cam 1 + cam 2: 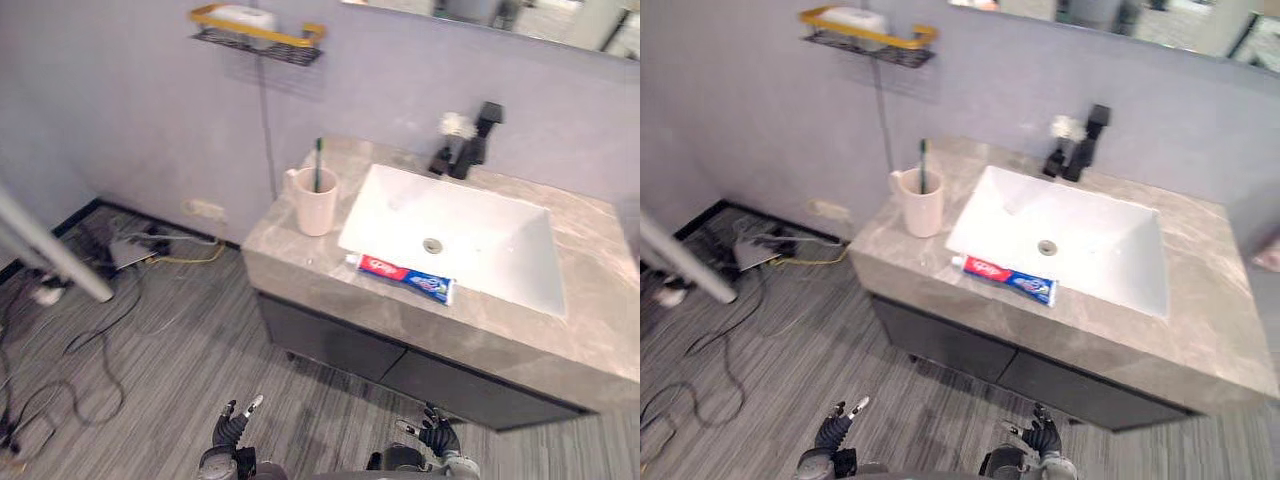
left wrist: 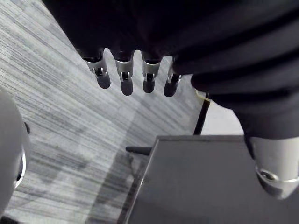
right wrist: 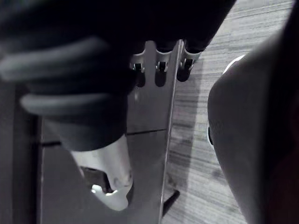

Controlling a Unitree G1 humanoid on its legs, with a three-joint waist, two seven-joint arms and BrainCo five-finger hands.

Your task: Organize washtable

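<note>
I logged these finishes:
- counter (image 1: 590, 330): was grey-beige veined stone, smooth, low sheen.
- sink (image 1: 500, 240): was white and glossy, ceramic by its look.
- cup (image 1: 316, 208): was pale pink, matt, plastic-looking.
- tube (image 1: 405, 278): was glossy printed plastic.
- tap (image 1: 470, 150): was black matt metal.
- shelf (image 1: 258, 45): was black wire metal with a yellow rail.
- wall (image 1: 120, 110): was matt and even.
- cabinet (image 1: 330, 340): had dark matt fronts.
- floor (image 1: 190, 350): was grey, dull, with a streaked wood-like grain.
- my left hand (image 2: 125, 74) and right hand (image 3: 159, 65): had silver metal fingers, dark tips and dark ribbed matt covers.
</note>
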